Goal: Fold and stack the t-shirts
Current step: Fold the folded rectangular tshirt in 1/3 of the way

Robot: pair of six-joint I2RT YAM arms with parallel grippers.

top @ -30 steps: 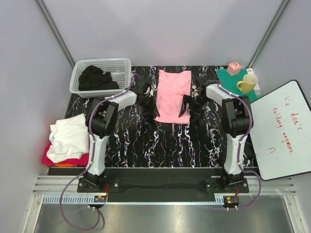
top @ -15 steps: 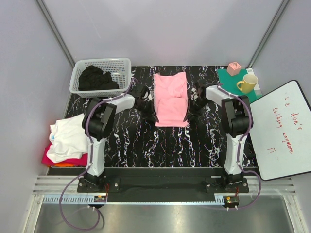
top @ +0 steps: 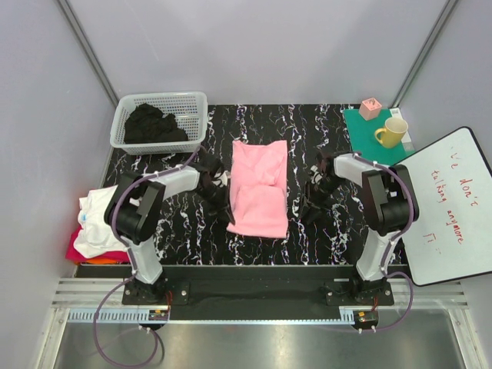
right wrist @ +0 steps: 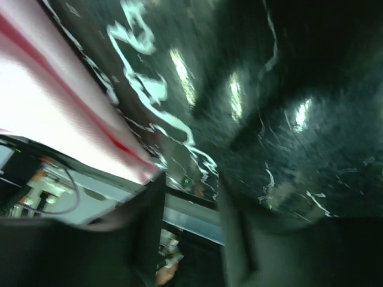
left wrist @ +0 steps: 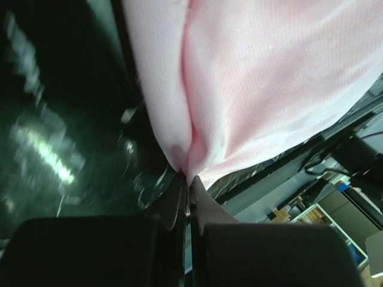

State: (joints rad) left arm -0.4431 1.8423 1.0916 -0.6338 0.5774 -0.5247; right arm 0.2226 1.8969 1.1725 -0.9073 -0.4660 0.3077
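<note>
The left gripper (left wrist: 187, 179) is clamped tight on the near left corner of a pink t-shirt (top: 260, 188), a pinch of the cloth caught between its closed fingers. The right gripper (right wrist: 188, 203) stands apart from the shirt with its fingers parted and nothing between them; the shirt's edge lies just beside one finger.

The two arms flank the single pink t-shirt, which lies on the black marble-patterned table (top: 184, 238) between them. It is folded into a long, narrow rectangle running from far to near, with a raised crease across its middle and a fine mesh weave visible up close.

At the far left, one white lattice basket (top: 123, 131) holds a heap of black t-shirts (top: 154, 123), too bunched to count. At the left edge sits one pile, with a white t-shirt (top: 100, 223) on top of a magenta-red t-shirt (top: 81, 250). At the far right are one yellow mug (top: 392, 132) and one pink cube (top: 370, 108) on a green mat (top: 361, 127), with one whiteboard (top: 446, 207) beside them.

A second ago the shirt lay nearer the far edge with both grippers at its sides. It has since slid toward the near edge, both arms have drawn back, and the right gripper has partly closed.
</note>
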